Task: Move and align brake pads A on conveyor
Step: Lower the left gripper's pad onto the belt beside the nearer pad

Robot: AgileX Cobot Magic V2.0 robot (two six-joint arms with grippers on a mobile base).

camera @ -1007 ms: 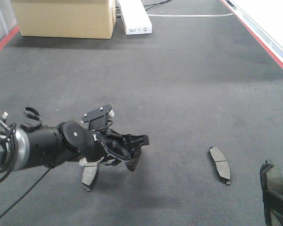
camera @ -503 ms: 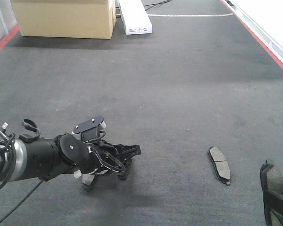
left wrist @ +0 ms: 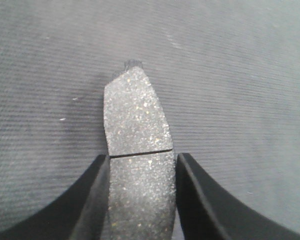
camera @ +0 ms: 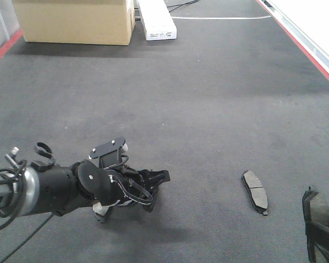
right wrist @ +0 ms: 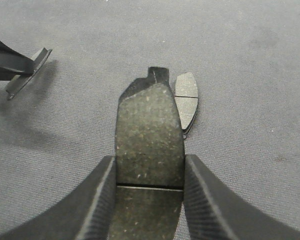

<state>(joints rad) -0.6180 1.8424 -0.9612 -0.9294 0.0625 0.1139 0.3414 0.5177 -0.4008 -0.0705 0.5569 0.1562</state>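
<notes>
The conveyor (camera: 197, 98) is a wide charcoal belt. My left gripper (camera: 156, 181) hangs low over its near left part, shut on a brake pad (left wrist: 137, 125); the speckled pad sticks out past the fingertips (left wrist: 142, 157). The right wrist view shows that pad (right wrist: 29, 70) tilted just above the belt. Another brake pad (camera: 102, 210) lies on the belt, mostly hidden under the left arm. My right gripper (camera: 318, 219) at the near right corner is shut on a brake pad (right wrist: 149, 125). Beside it, one brake pad (camera: 255, 192) lies flat on the belt (right wrist: 186, 102).
A cardboard box (camera: 74, 21) and a long white box (camera: 158, 21) stand at the far end of the belt. Red edge strips run along the right side (camera: 312, 52) and the far left (camera: 3, 49).
The left arm dropped lower and drew back to the left with its pad, then shifted slightly right again. The right gripper and the pad lying on the belt have not moved.
</notes>
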